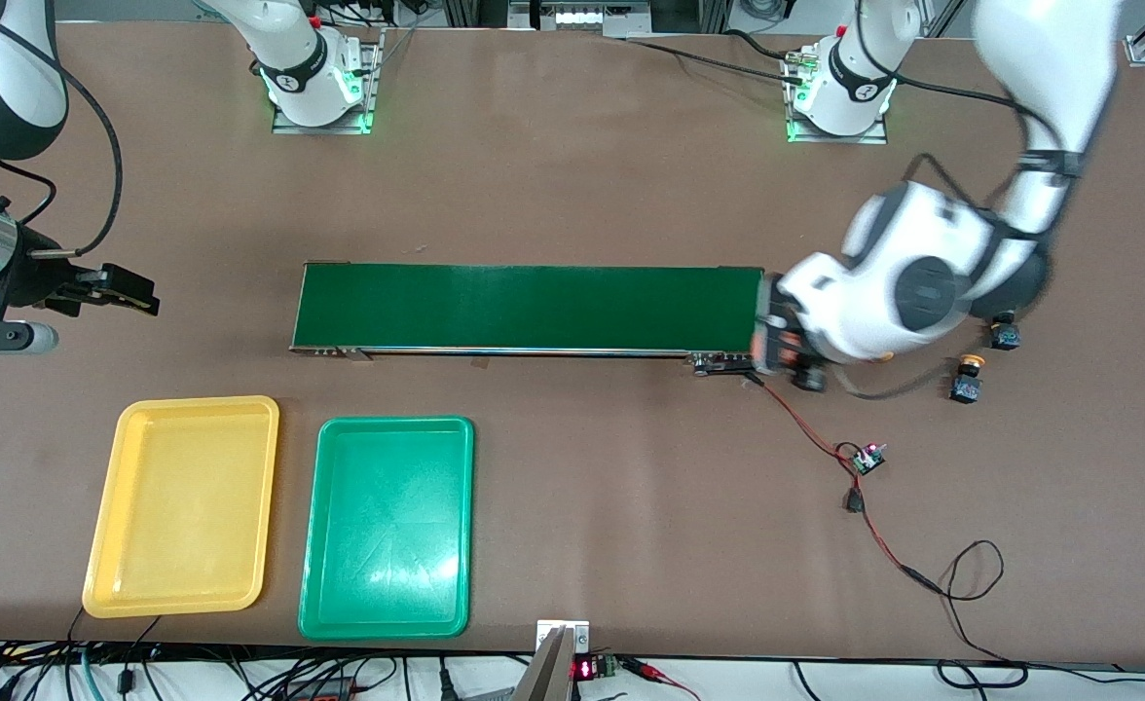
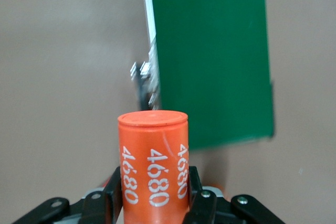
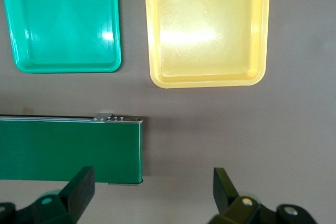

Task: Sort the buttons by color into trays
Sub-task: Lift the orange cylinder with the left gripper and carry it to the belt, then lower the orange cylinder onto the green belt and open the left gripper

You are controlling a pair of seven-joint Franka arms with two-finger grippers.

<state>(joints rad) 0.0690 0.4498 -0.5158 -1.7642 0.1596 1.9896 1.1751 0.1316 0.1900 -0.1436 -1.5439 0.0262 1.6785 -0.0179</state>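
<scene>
My left gripper [image 1: 783,356] [image 2: 152,187] is over the end of the dark green conveyor belt [image 1: 534,307] toward the left arm's end of the table. It is shut on an upright orange cylinder [image 2: 153,163] printed "4680". At least three buttons lie on the table past that belt end: one with an orange-yellow cap [image 1: 968,380], one mostly under the left arm with its orange cap edge showing, and one partly under the left arm [image 1: 1004,335], its cap colour hidden. The yellow tray [image 1: 183,506] [image 3: 207,30] and green tray [image 1: 387,526] [image 3: 63,19] lie side by side, both empty. My right gripper [image 1: 129,292] [image 3: 152,182] waits open over bare table, past the belt's other end.
A small circuit board [image 1: 867,458] with red and black wires trails from the belt's end toward the table's front edge. The belt [image 3: 63,148] runs lengthwise across the middle, farther from the front camera than the trays.
</scene>
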